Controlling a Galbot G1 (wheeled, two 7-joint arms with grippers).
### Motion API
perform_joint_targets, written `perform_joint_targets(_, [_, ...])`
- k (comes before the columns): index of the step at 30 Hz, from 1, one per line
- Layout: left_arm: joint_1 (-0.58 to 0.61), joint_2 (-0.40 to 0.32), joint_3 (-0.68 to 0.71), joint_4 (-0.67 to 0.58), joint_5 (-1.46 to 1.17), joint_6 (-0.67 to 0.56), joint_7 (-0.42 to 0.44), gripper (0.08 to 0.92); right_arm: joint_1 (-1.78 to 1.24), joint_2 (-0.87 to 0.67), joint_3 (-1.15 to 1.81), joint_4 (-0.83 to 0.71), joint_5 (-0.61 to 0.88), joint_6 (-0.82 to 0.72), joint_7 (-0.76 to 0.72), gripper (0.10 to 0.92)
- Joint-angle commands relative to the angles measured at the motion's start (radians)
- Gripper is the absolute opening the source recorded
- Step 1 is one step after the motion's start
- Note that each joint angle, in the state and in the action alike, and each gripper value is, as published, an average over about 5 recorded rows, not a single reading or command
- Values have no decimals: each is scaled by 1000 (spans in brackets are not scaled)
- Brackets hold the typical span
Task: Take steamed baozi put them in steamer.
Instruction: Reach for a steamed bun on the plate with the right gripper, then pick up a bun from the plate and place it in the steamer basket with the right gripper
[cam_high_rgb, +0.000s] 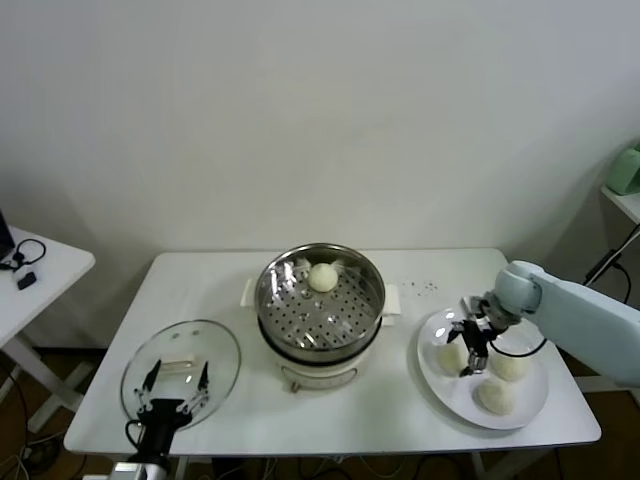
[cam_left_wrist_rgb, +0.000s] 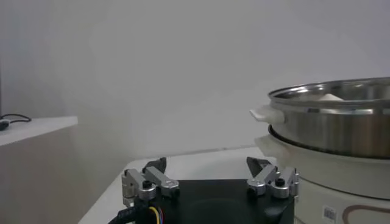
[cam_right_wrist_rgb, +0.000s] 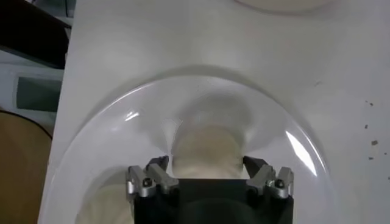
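i am reaching my right tool (cam_high_rgb: 468, 345) down over the white plate (cam_high_rgb: 437, 375) that is sitting near the right edge of the tabletop (cam_high_rgb: 400, 420), and its two fingers (cam_right_wrist_rgb: 152, 179) are standing on either side of a steamed baozi (cam_right_wrist_rgb: 206, 152), one finger by each flank of the bun. the jaws are spread about as wide as the bun, but i cannot tell whether the pads are pressing on the dough or just beside it, so i cannot say that i am holding it. that bun is lying on the part of the plate nearest the steamer, and two more baozi (cam_high_rgb: 510, 364) are lying on the same plate, one toward the right edge of the tabletop and one (cam_high_rgb: 495, 396) toward the front edge. a fourth baozi (cam_high_rgb: 322, 277) is lying on the perforated tray inside the steamer (cam_high_rgb: 320, 345), against the back wall of the pot. the steamer is standing at the middle of the tabletop. my left tool (cam_high_rgb: 175, 385) is idling low at the front left corner of the tabletop, over the round glass lid (cam_high_rgb: 215, 345) that is lying flat there, with its fingers spread wide and nothing between them.
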Motion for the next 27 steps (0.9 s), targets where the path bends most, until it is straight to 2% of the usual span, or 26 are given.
perform_joint_targets(1, [0,2,1,0,-10,1,0,823,-8,4,6,-7,-7,-1,2,734])
perform_joint_targets(5, [0,3,0,2,-10,0,-3,823,-9,2,11,-4,-4,-1,2,687])
perform_joint_targets(12, [2,4,0,3,-10,-2,-4,823,35,-12,1,16,51,-11,4,668])
perform_joint_targets(21, [-9,1,2,-1,-9,-1,-1,823,443,-35,-264,43,377,-56,-5,670])
perform_joint_targets(27, [-13,1,14,-7,-8,1,-1,823,799,76,-525,18,635,-59,-27,670])
